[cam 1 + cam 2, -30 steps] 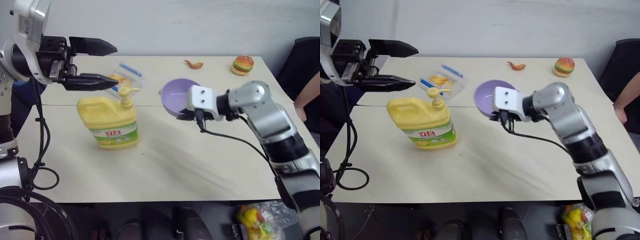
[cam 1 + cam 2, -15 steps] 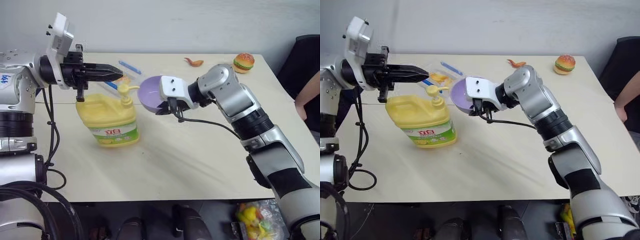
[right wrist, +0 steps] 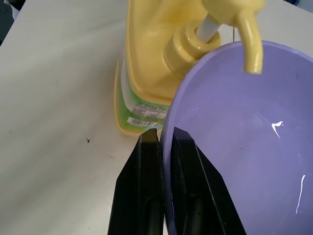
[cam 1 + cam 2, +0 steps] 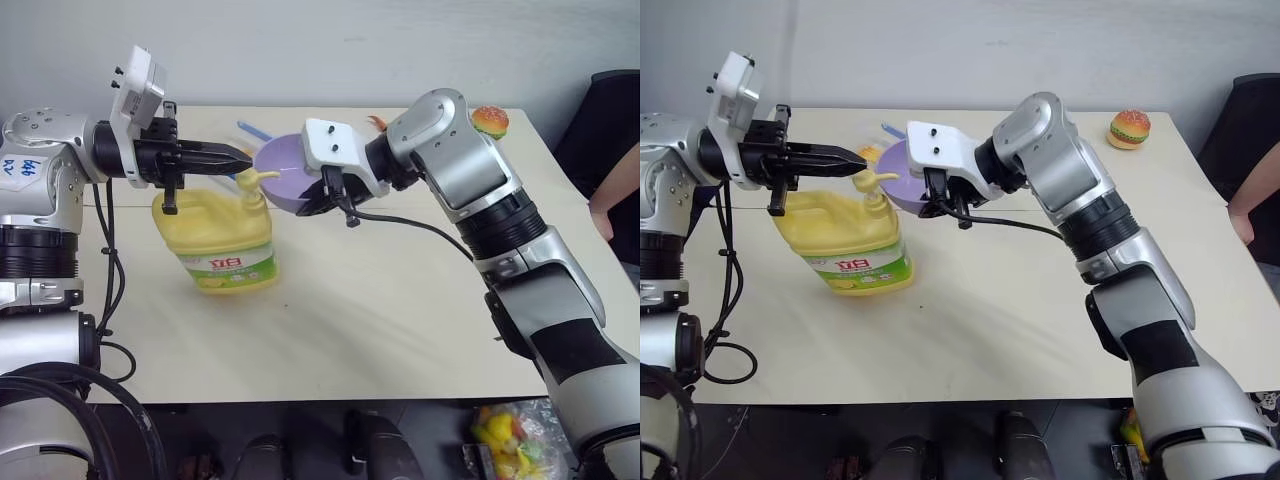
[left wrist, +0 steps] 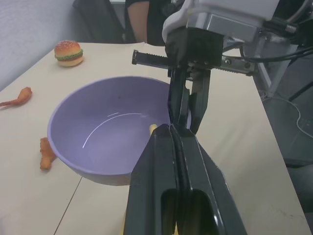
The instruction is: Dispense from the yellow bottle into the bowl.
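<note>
since a second ago the right gripper (image 3: 164, 142) has carried the lavender bowl (image 4: 285, 172) across to the yellow bottle (image 4: 216, 237), its fingers clenched on the bowl's rim, so the bowl now hangs tilted under the pump spout (image 3: 249, 44). meanwhile the left gripper (image 4: 235, 158) has closed its fingers on nothing and dropped to hover just over the pump head. the bottle stands upright on the desk (image 4: 400, 310). positioning looks done; pressing the pump is left, and nothing has been dispensed yet.
</note>
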